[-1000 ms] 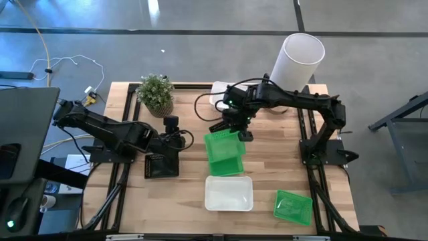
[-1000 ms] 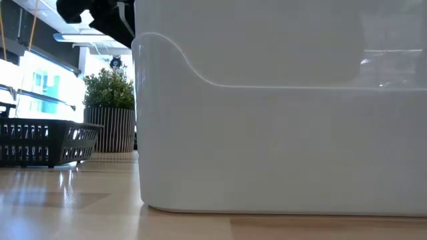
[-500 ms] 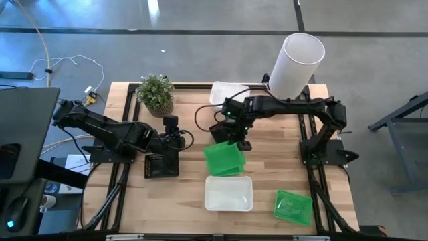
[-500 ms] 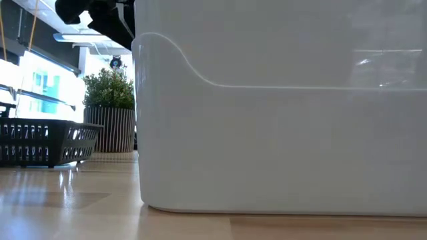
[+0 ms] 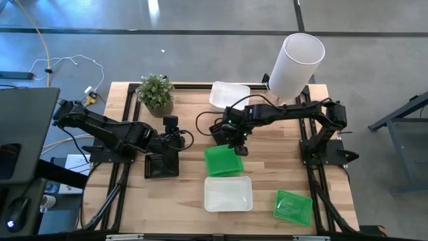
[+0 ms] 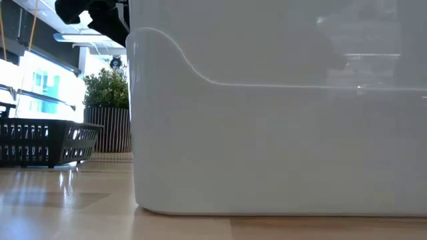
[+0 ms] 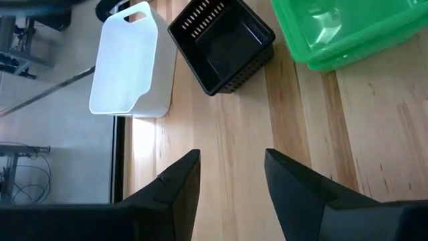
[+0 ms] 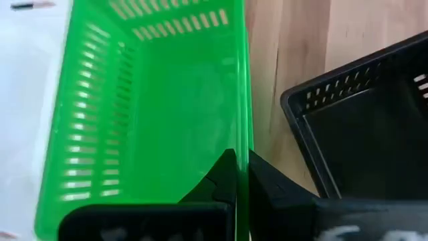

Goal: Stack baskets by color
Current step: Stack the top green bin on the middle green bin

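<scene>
The low view is nearly filled by the wall of a white basket (image 6: 280, 133), with a black basket (image 6: 47, 141) and the potted plant (image 6: 110, 110) at its side. Only the high view shows the layout: a green basket (image 5: 223, 161) at centre, a second green basket (image 5: 293, 206) at the near right corner, another white basket (image 5: 229, 95) at the far edge.

The right gripper (image 8: 241, 175), fingers pinched on the green basket's rim, reaches in from the right. The left gripper (image 7: 231, 184) hovers with fingers spread, holding nothing, arm stretched low from the left.
</scene>
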Robot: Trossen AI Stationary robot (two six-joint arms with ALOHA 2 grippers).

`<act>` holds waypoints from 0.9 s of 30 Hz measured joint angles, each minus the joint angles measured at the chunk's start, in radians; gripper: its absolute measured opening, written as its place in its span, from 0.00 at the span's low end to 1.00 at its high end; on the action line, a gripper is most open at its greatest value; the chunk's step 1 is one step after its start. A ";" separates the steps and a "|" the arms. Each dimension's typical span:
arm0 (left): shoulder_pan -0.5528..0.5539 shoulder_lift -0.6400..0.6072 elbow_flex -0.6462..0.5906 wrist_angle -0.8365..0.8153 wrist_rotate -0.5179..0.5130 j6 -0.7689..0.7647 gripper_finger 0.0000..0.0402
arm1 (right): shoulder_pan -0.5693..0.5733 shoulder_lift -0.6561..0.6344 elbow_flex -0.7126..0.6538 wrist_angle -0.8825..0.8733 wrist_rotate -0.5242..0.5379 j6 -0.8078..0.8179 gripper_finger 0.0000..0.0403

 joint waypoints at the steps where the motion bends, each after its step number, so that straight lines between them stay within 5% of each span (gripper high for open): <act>1: 0.000 0.000 0.000 0.000 0.000 0.000 0.38 | 0.000 0.000 -0.006 0.010 0.000 0.006 0.00; 10: 0.000 0.000 0.000 0.000 0.000 0.000 0.38 | 0.027 0.000 -0.025 0.009 0.002 0.007 0.00; 27: 0.000 0.000 0.000 0.000 0.000 0.000 0.37 | 0.080 0.000 -0.025 -0.020 0.222 0.111 0.00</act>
